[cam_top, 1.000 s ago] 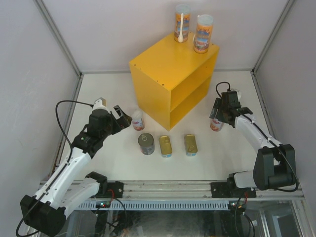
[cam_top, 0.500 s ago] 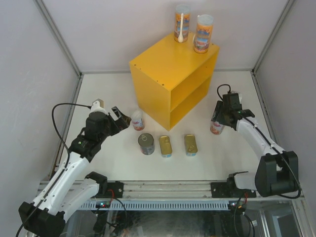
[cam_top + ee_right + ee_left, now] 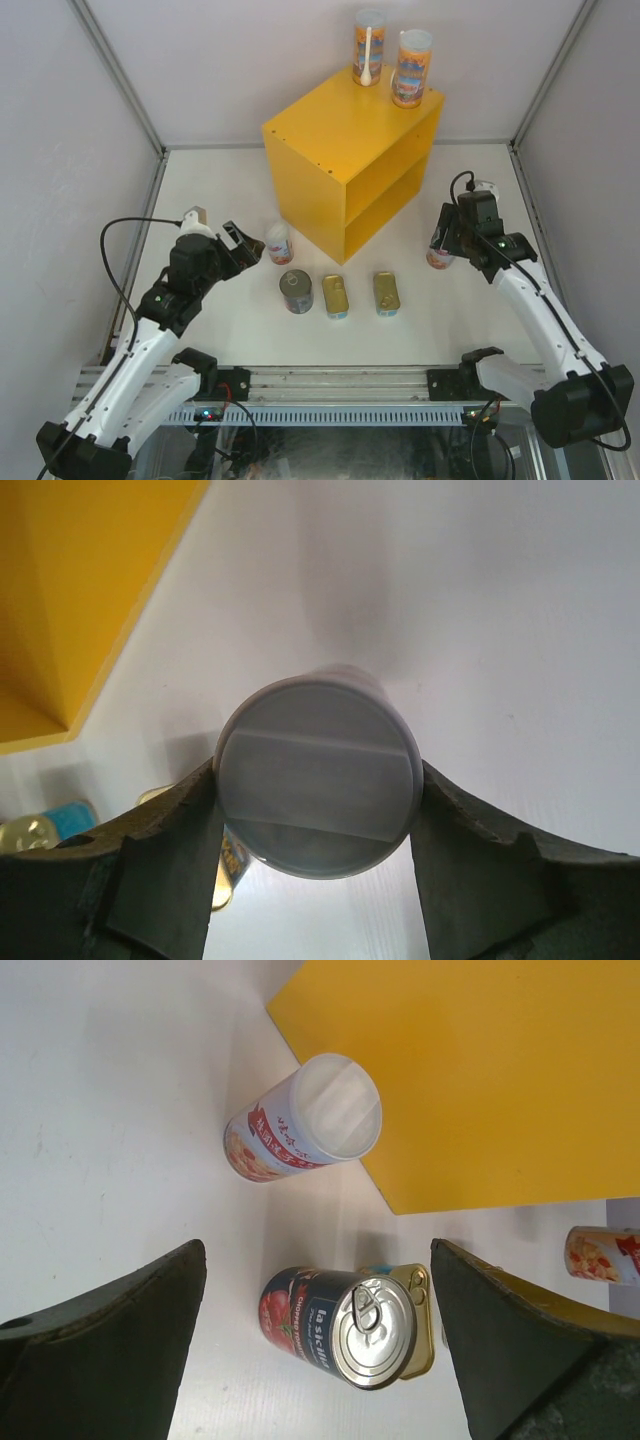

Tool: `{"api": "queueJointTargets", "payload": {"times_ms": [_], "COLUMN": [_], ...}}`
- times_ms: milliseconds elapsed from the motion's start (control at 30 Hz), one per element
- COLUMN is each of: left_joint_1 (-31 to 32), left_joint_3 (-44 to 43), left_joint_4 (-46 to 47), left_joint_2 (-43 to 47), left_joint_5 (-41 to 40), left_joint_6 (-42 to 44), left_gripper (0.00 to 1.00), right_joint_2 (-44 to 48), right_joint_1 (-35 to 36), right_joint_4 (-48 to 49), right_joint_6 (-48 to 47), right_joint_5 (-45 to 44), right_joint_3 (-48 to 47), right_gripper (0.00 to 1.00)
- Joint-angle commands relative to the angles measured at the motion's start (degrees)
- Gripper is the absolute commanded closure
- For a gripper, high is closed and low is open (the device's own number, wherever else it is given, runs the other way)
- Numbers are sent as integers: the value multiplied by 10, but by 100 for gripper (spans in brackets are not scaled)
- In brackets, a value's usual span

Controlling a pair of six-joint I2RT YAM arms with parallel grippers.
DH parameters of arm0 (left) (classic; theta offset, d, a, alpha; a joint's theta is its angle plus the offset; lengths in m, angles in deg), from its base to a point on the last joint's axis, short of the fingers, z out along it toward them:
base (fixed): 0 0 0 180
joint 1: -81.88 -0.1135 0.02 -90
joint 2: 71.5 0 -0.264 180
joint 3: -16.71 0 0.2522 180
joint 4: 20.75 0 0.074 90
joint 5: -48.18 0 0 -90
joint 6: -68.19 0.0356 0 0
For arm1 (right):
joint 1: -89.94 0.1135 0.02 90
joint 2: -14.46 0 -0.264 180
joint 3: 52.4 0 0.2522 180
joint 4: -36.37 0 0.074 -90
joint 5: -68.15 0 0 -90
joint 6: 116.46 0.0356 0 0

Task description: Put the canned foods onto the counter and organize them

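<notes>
matte white table (image 3: 200, 180) | left gripper (image 3: 318, 1260) spread wide | right gripper (image 3: 315, 805) pinching smooth cylindrical can (image 3: 318, 760)

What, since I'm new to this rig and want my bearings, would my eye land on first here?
The bright yellow box-shaped shelf unit dominates the middle of the white table, with two tall slim colourful-labelled cans on its far top corner. To the unit's right, the right pincer clasps a white-lidded tall can on both sides.
</notes>
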Motion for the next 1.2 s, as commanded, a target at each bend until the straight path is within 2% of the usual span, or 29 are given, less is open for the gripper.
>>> {"api": "queueJointTargets", "payload": {"times_ms": [0,300,667,867,1167], "left_joint_1": [-4,-4,-5,-5,-4], "left_joint_3": [3,3,-5,-7,-15], "left_joint_4": [9,5,4,13,8], "left_joint_2": [10,12,4,-3,-3], "left_joint_5": [10,14,15,18,17], "left_joint_6": [-6,5,18,15,14], "left_gripper": [4,4,4,4,4], "right_joint_2": [48,25,-57,-105,-171], "right_joint_1": [29,123,227,261,274], "right_joint_4": [8,-48,-58,-37,-24], "right_joint_6": [-4,-16,-67,-101,-123], "right_joint_5": [-30,-86,-140,-145,-125], "right_joint_3": [-99,-304,-524,-587,-669], "right_gripper": [100,100,100,100,100]}}
